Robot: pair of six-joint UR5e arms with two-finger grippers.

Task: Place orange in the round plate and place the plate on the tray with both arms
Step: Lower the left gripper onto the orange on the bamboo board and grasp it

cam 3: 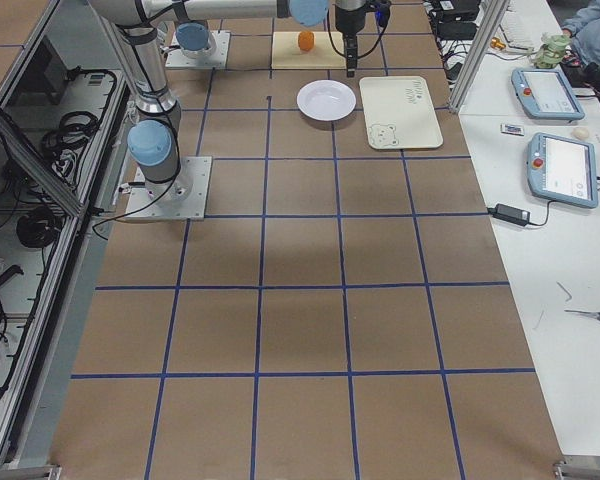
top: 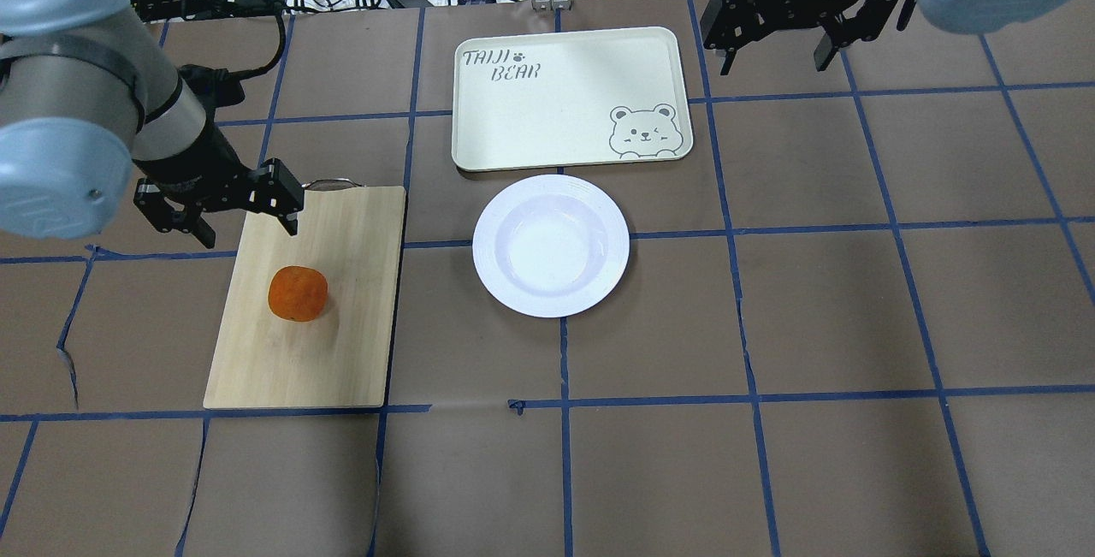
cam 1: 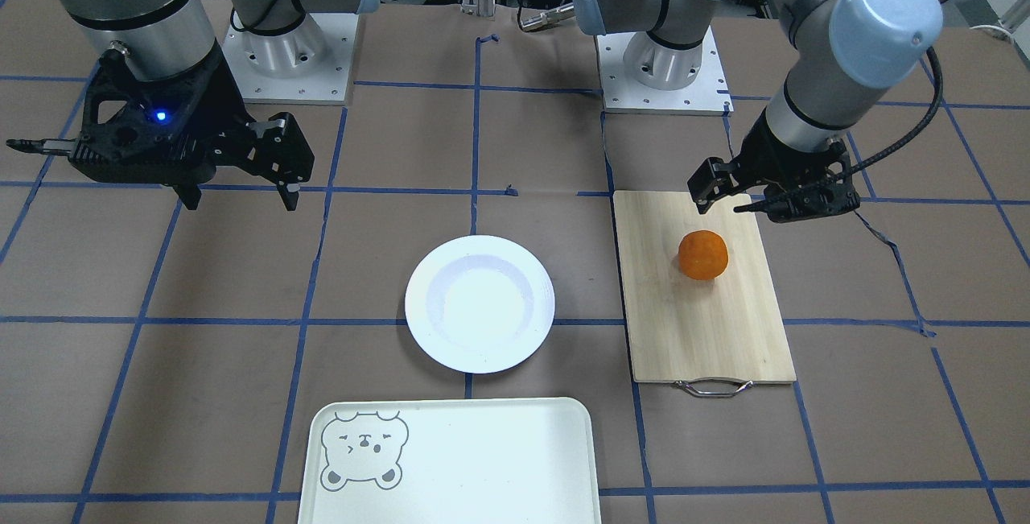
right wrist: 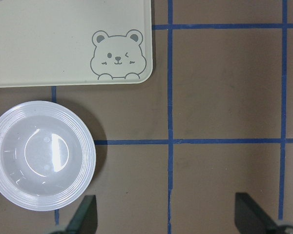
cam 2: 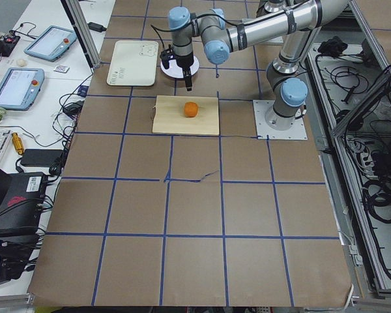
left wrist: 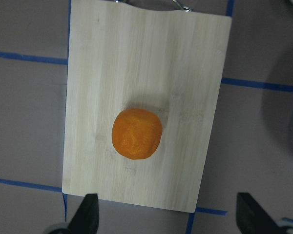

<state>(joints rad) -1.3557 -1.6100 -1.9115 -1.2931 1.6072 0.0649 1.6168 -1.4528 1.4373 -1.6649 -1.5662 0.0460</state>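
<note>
Orange (top: 297,293) sits on wooden cutting board (top: 342,343), on robot's left side. Left gripper (top: 250,234) hangs up over board, fingers spread wide, not touching orange. Round plate (top: 492,245) in middle of table, just beside tray (top: 565,103). Right gripper (top: 775,68) up high by tray, fingers spread wide too.

We see bright, even overhead light in sharp views, with soft shadows beside the orange (left wrist: 136,133) and the round plate (right wrist: 41,155), whose glossy centre shows a pale glare.
</note>
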